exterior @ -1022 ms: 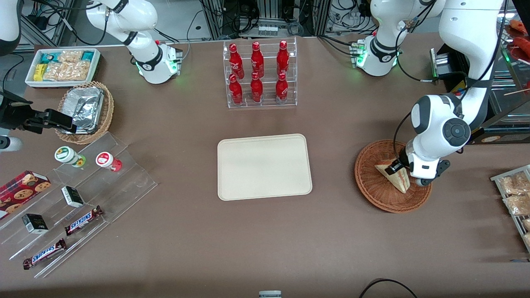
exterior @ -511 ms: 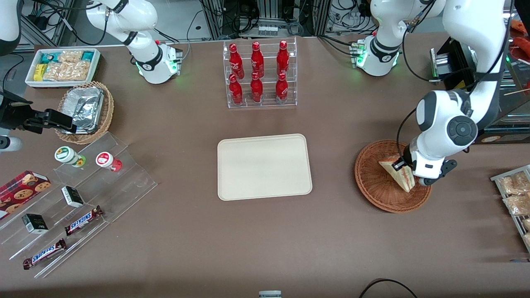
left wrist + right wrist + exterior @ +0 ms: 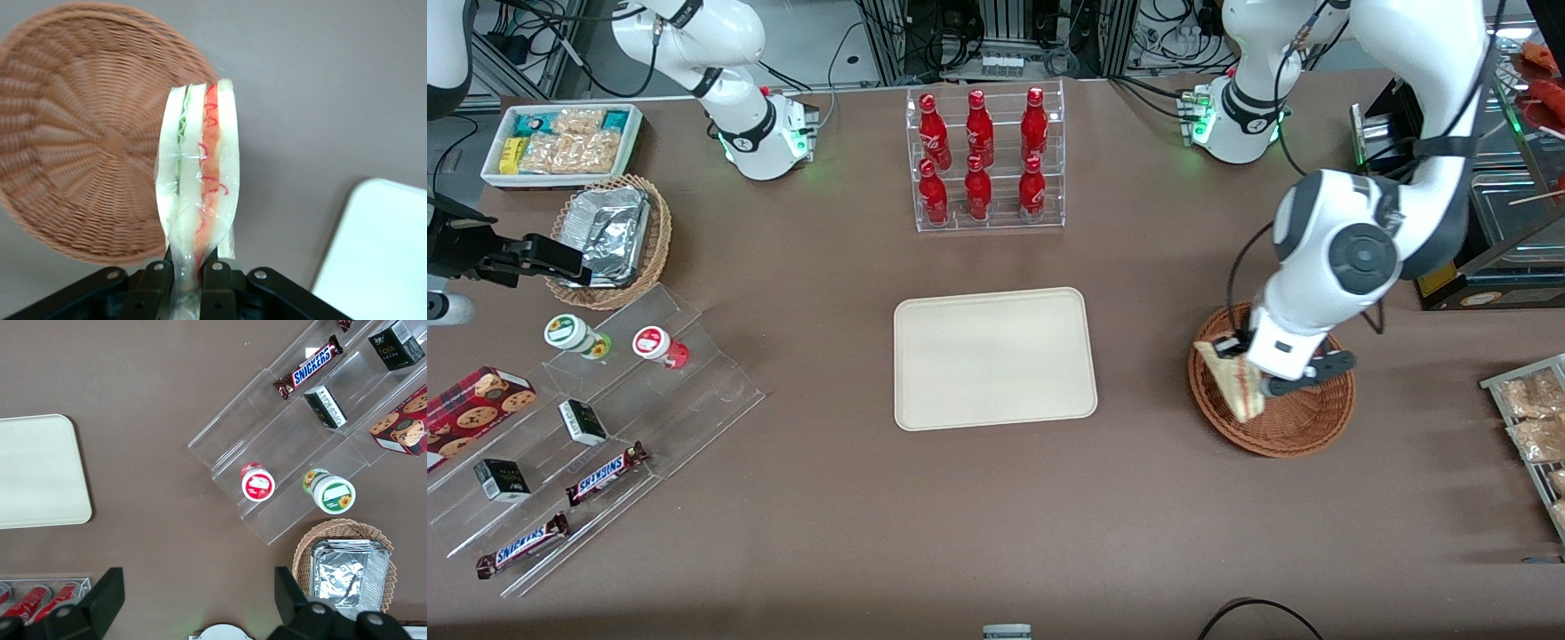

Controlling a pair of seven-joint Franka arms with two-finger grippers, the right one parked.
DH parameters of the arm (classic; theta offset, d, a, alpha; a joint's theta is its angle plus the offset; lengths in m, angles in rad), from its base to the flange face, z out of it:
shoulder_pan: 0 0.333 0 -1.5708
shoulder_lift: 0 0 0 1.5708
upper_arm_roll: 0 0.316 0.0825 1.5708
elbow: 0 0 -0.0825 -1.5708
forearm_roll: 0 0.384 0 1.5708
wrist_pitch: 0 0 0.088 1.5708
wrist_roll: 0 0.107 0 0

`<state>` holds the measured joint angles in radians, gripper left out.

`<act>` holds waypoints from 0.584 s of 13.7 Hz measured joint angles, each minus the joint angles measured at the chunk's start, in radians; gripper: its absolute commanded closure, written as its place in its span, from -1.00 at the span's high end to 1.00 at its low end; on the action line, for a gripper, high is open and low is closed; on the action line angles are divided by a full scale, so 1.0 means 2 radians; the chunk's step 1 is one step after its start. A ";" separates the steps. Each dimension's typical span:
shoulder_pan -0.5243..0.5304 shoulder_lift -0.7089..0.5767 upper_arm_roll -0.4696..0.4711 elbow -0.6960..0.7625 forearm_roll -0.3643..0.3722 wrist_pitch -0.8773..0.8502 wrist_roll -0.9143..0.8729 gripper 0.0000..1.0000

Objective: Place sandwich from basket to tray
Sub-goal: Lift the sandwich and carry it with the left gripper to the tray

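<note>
One sandwich (image 3: 1234, 380) being carried in the closed pincer (image 3: 189, 272), hanging above the basket (image 3: 1303, 422) rim nearest the tray (image 3: 993, 358), transfer step underway, next needing travel over bare bench toward the tray.

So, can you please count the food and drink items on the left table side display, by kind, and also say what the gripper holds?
Red bottles: 6
Snickers bars: 2
Round cups: 2
Small dark boxes: 2
Cookie box: 1
Total: 13
The gripper is shut on the sandwich, above the basket.
</note>
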<state>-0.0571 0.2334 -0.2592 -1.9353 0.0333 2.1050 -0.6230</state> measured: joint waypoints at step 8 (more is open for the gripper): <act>-0.126 0.096 -0.030 0.109 -0.001 -0.031 -0.059 -1.00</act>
<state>-0.3081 0.4253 -0.3190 -1.7179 0.0317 2.0429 -0.7407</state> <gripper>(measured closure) 0.850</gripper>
